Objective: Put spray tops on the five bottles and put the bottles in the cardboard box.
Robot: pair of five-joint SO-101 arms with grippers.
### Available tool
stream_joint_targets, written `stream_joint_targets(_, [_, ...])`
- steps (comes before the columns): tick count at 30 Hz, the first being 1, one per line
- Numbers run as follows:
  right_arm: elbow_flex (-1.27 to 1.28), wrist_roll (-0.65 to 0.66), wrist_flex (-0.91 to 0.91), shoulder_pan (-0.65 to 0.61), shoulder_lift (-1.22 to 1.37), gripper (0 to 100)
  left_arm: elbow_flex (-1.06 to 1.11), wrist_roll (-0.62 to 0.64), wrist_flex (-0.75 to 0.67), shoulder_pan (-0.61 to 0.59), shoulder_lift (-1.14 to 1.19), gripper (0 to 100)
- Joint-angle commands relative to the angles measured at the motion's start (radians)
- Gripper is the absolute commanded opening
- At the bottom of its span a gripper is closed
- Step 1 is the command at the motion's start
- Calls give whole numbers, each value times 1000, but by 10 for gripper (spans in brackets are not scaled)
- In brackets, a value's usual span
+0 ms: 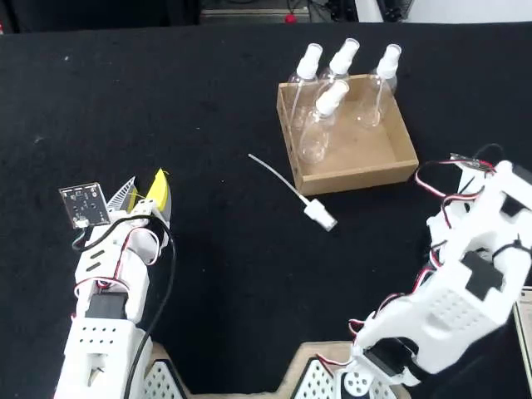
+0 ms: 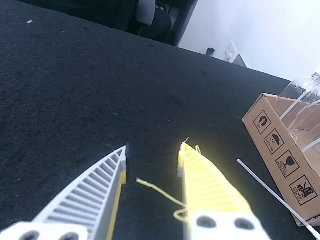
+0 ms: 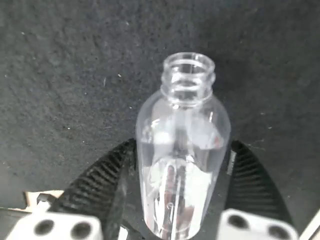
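1. So, right gripper [image 3: 182, 146]: jaws closed on the last bottle [image 3: 182, 165], one black finger on each side of the clear body. The open neck points away from the wrist and has no top on it.
2. Left gripper [image 1: 147, 178]: jaws apart with nothing between them, over the black cloth [image 1: 166, 100] on my left side.
3. Loose spray top [image 1: 320, 215]: lies flat on the cloth just in front of the cardboard box [image 1: 357, 176], near its front-left corner. It is not touching the box as far as I can tell.
4. Long axis: diagonal. The white head is at the end nearer the arms, and the thin dip tube [image 1: 273, 174] runs from it toward the far left.
5. Key relation: the top lies to the right of the left jaws, between the two arms. The tube tip is the part closest to the left gripper and the head is farther off. In the left wrist view the tube sits beside the box wall, off the line of the jaws.
6. My call: the left arm is the free one, so it takes the top. It needs to swing right and set its jaws across the head, since the tube looks too thin and bendy to hold.
7. Four capped bottles [image 1: 324, 116] stand in the box, so I judge the held one is the fifth.
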Motion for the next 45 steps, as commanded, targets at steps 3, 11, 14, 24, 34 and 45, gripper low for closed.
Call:
stream_joint_targets(3, [-116, 12, 46, 12, 24, 97, 5, -5, -25, -4, -5, 170])
stream_joint_targets(11, [-124, 15, 40, 6, 85, 180, 5, -5, -25, -4, -5, 170])
stream_joint_targets(14, [-124, 15, 40, 6, 73, 267, 5, -5, -25, -4, -5, 170])
stream_joint_targets(24, [-117, 15, 11, 6, 38, 205, 4, -5, -25, -4, -5, 170])
stream_joint_targets(34, [-228, 15, 51, 51, -35, 25, 4, -5, -25, -4, -5, 170])
stream_joint_targets(45, [-41, -40, -238, 52, -375, 47, 4, -5, -25, -4, -5, 170])
